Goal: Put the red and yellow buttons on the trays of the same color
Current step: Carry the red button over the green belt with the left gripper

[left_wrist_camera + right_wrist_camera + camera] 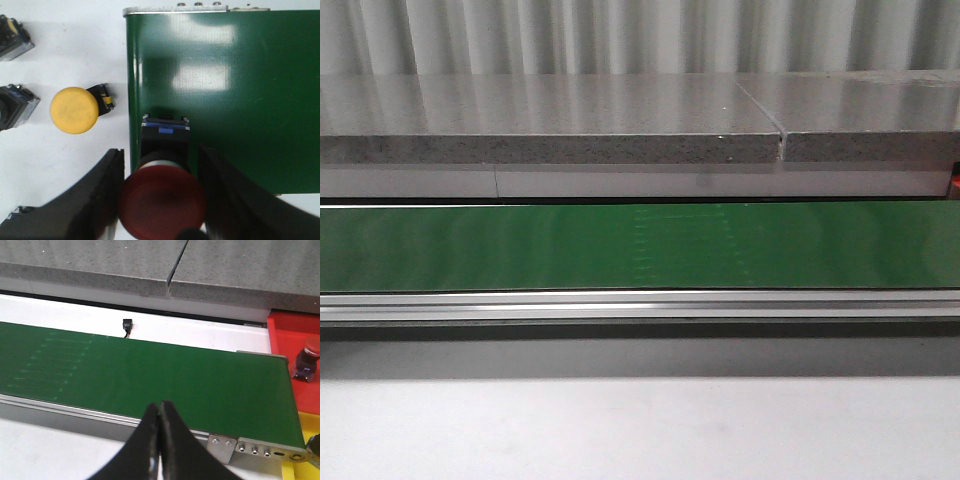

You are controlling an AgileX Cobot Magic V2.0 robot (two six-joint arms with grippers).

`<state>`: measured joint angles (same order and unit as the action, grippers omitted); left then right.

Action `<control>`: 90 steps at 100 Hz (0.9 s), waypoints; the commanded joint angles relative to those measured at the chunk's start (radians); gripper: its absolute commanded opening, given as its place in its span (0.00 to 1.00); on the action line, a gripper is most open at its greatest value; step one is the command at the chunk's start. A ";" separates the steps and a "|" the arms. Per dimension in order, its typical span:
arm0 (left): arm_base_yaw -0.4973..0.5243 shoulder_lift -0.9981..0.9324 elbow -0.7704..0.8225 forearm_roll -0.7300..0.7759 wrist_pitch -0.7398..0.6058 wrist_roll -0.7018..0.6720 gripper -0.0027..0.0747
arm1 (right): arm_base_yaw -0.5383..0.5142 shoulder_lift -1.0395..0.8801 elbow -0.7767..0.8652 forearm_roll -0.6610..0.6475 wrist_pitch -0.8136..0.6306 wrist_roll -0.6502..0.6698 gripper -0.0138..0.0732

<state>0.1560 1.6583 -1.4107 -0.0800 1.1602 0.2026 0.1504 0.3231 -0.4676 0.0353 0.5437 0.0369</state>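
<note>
Left pincer (162,200): clenched round red button (162,202), held over edge of green belt (225,100). Button's dark body (165,137) hangs over belt.
Yellow button (75,110): on white worktop (75,60), beside belt, apart from pincer.
Right pincer (160,440): fingers pressed together, nothing between, above belt's near rail.
Red tray (292,340): at belt end, carrying second red button (306,357).
Yellow tray (307,422): just beside red tray.

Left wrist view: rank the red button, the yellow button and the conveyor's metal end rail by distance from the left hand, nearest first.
1. Red button, between the left hand's fingers, at the green belt's edge.
2. Yellow button, on the white table beside the belt.
3. Metal end rail, at the belt's far end.
</note>
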 commanded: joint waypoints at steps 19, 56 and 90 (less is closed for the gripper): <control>-0.030 0.017 -0.028 -0.013 -0.035 0.001 0.24 | -0.002 0.006 -0.024 -0.010 -0.073 -0.009 0.08; -0.030 0.039 -0.039 -0.075 -0.037 0.001 0.71 | -0.002 0.006 -0.024 -0.010 -0.073 -0.009 0.08; 0.014 0.039 -0.196 -0.101 -0.047 -0.058 0.71 | -0.002 0.006 -0.024 -0.010 -0.073 -0.009 0.08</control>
<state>0.1411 1.7370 -1.5413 -0.1669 1.1310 0.1674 0.1504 0.3231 -0.4676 0.0353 0.5437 0.0369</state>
